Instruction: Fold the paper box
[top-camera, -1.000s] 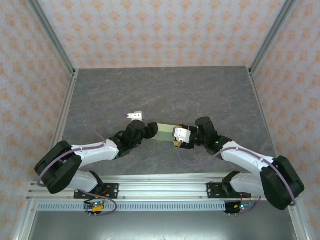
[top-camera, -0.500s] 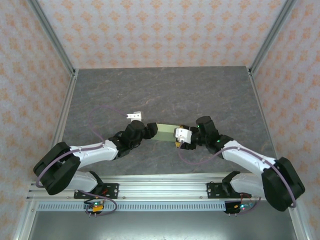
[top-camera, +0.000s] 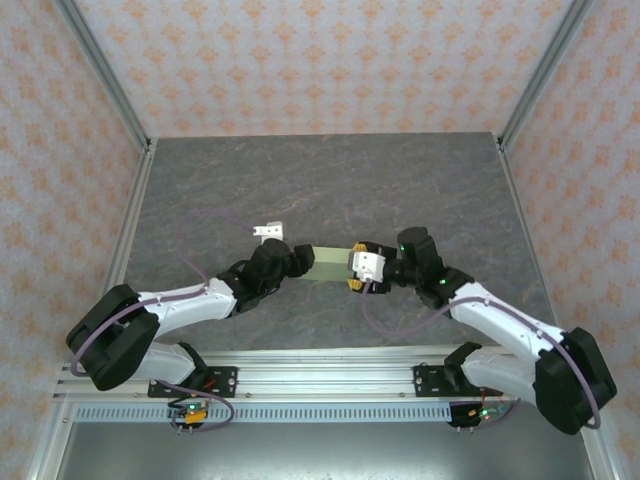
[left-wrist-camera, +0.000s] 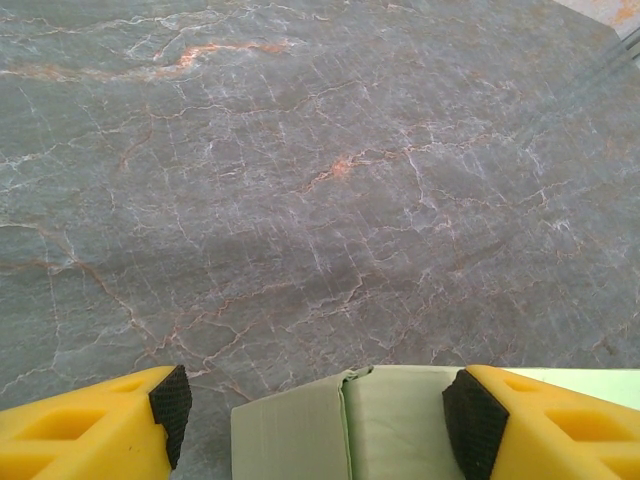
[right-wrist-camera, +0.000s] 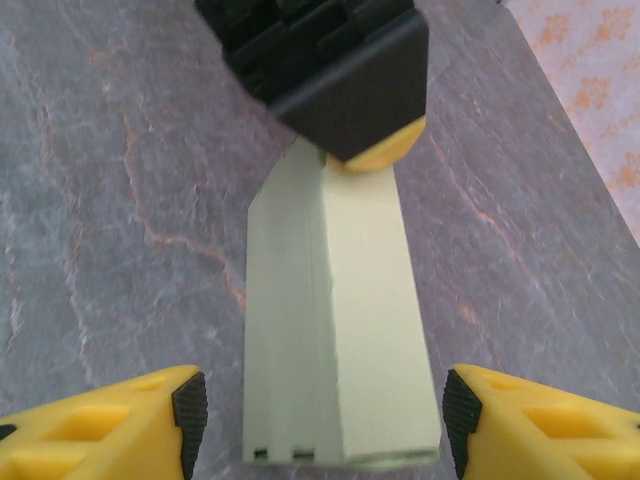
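1. Left tool (left-wrist-camera: 316, 408): jaws spread, set astride one end of the paper box (left-wrist-camera: 400, 430). One black pad (left-wrist-camera: 465, 405) sits at the card's edge. The other stands clear of it, with bare worktop (top-camera: 330, 180) between.
2. Right tool (right-wrist-camera: 320, 425): jaws spread astride the opposite end, with a clear gap at one side. Nothing pinched.
3. The paper box is pale green, a long narrow block with a lengthwise edge. It lies flat on the worktop between the two tools, which face each other along it.
4. The worktop is dark grey and veined.
5. A small white piece (top-camera: 268, 231) is fixed to the left tool, apart from the box.
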